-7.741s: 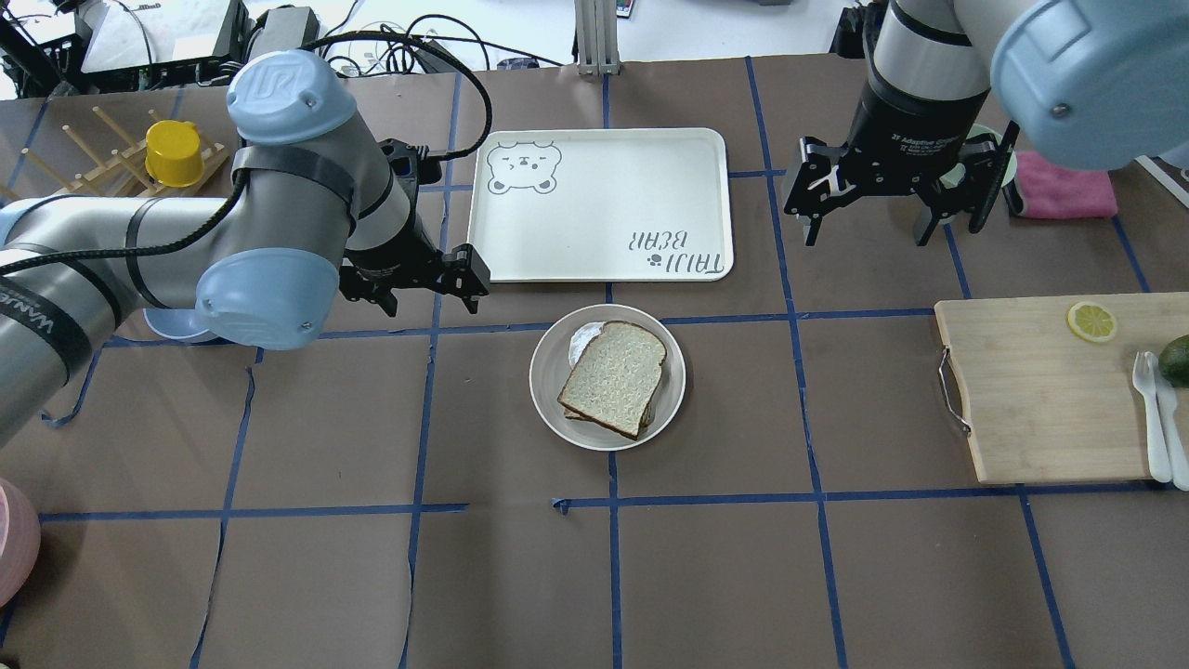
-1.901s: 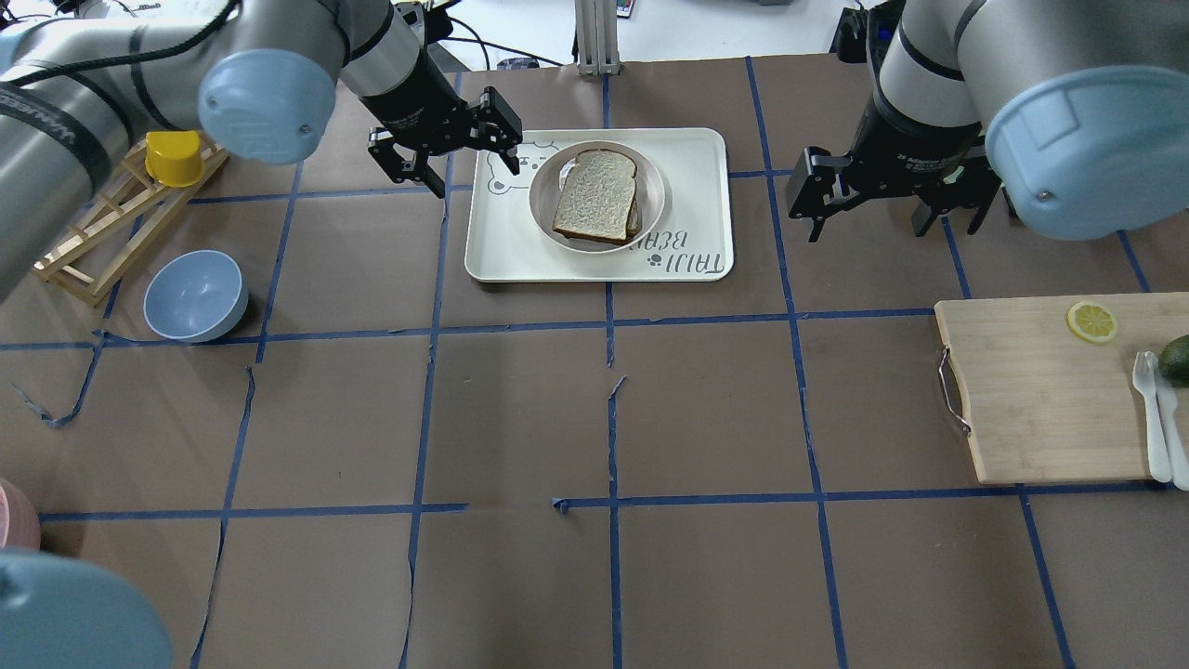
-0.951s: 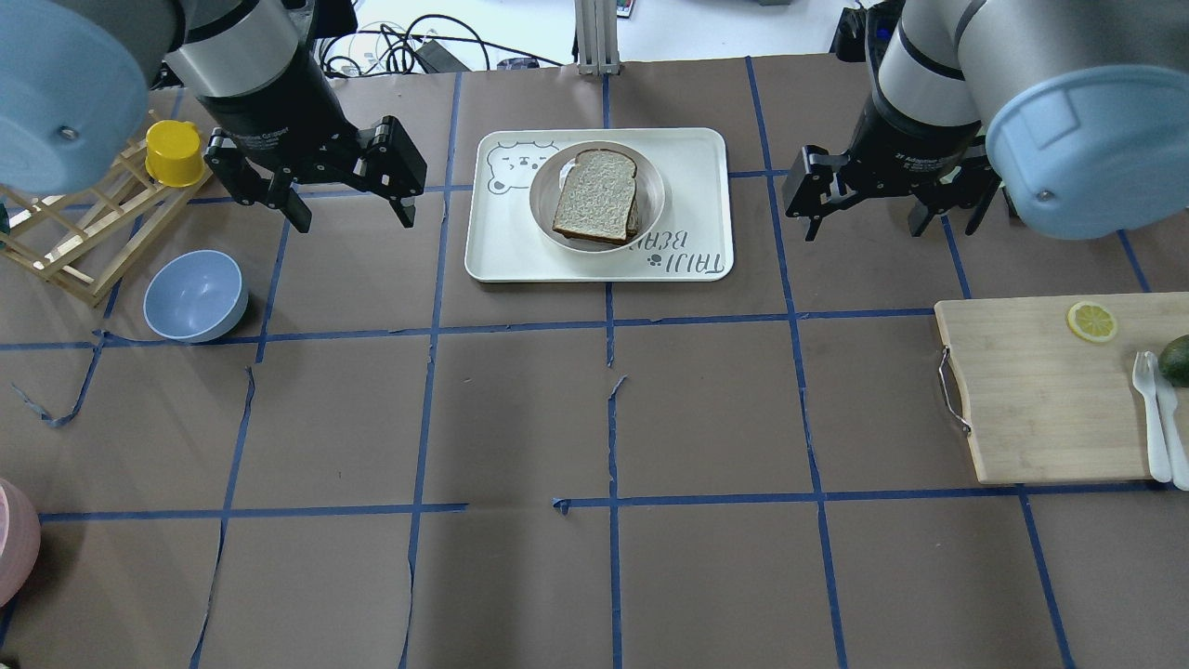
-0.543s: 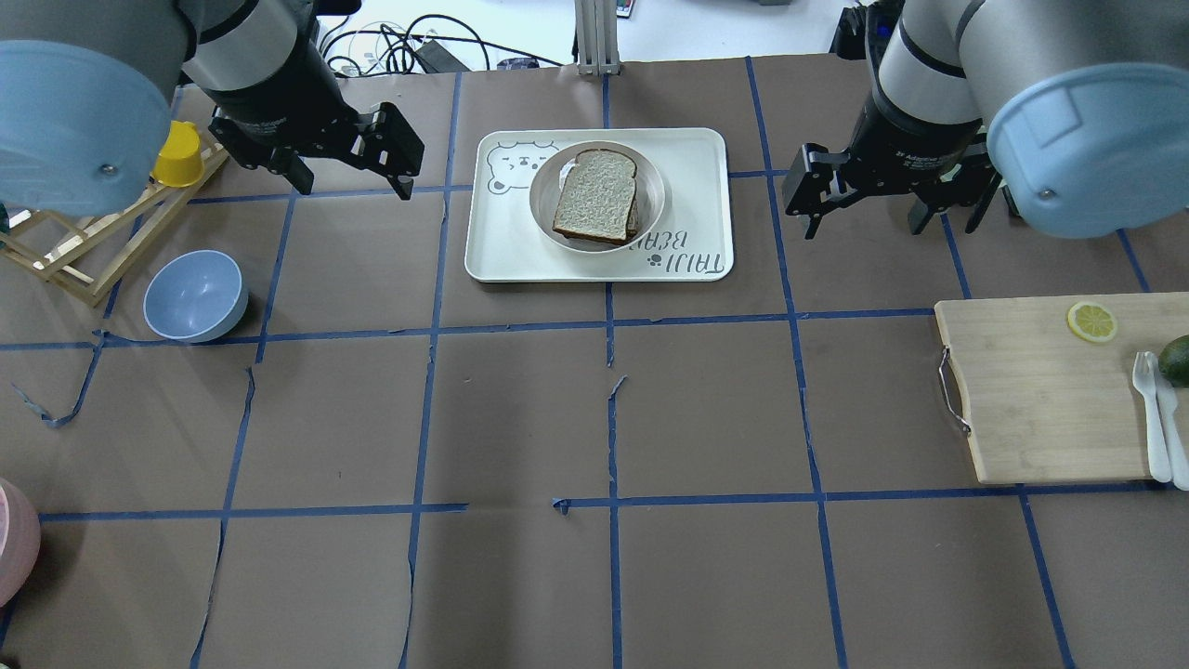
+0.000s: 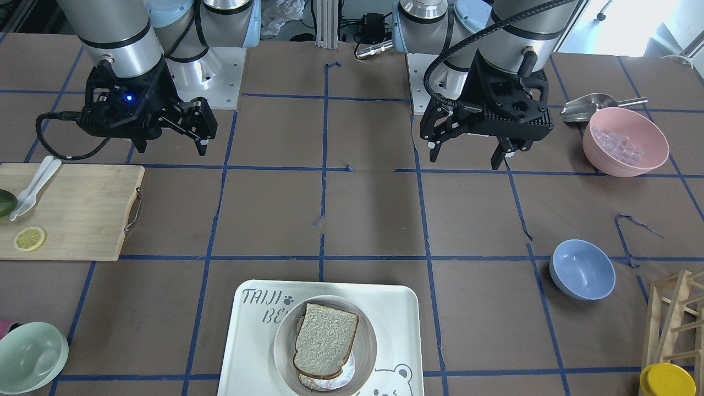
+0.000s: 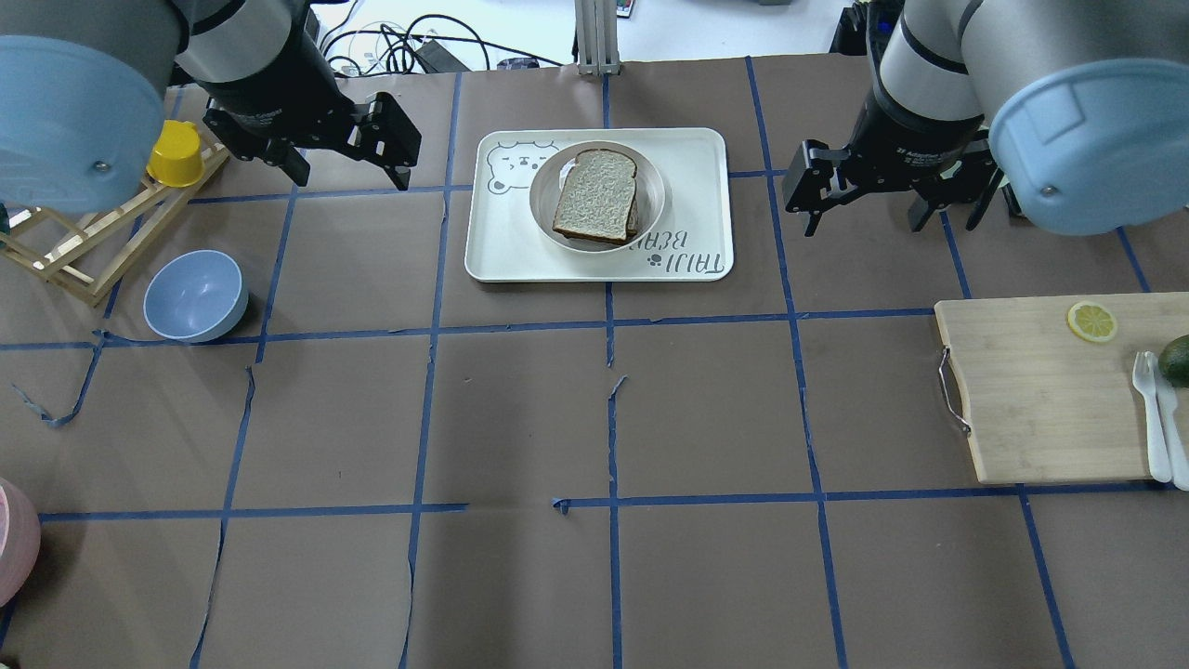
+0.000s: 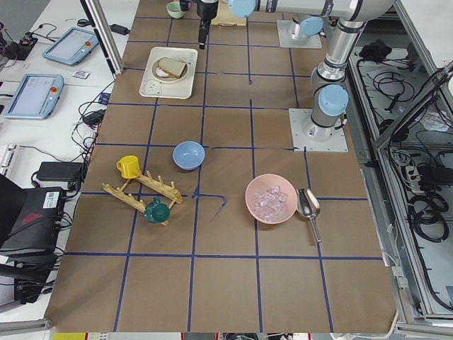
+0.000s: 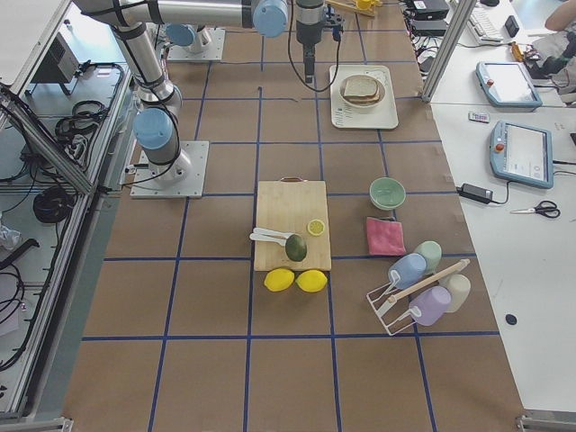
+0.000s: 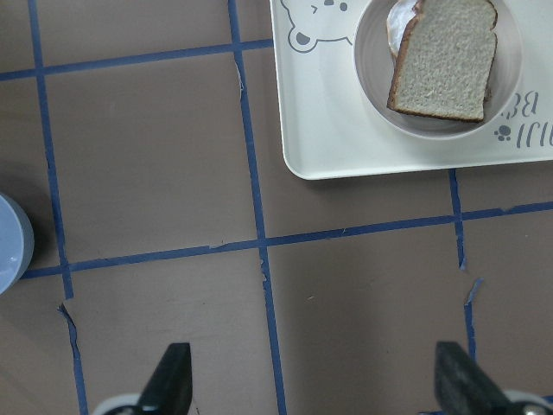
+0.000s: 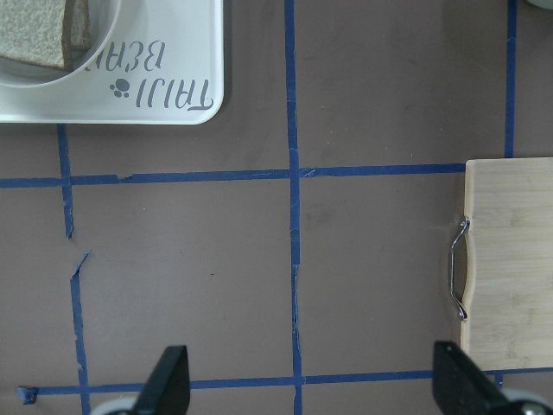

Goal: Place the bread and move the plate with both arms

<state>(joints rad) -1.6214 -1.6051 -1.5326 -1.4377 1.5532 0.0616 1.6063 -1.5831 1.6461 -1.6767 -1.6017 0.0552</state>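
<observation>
The bread [image 6: 595, 195] lies on a second slice in the round cream plate [image 6: 654, 186]. The plate stands on the white "TAIJI BEAR" tray [image 6: 692, 153] at the far middle of the table. The front view shows the bread [image 5: 325, 336], the plate [image 5: 367, 341] and the tray [image 5: 250, 341] too. My left gripper [image 6: 350, 177] is open and empty, raised to the left of the tray. Its wrist view shows the bread [image 9: 445, 60] and the plate [image 9: 371, 60] far beyond the fingertips [image 9: 173, 376]. My right gripper [image 6: 864, 226] is open and empty, raised to the right of the tray.
A blue bowl [image 6: 195, 295] sits at the left. A wooden rack with a yellow cup [image 6: 175, 153] stands behind it. A cutting board [image 6: 1040, 400] with a lemon slice, avocado and white cutlery lies at the right. A pink bowl [image 5: 625, 141] and a pale green bowl [image 5: 30, 357] stand near the edges.
The plate with the bread went from the table onto the tray. In the last two seconds my left gripper rose from the tray's left edge. The right gripper barely moved.
</observation>
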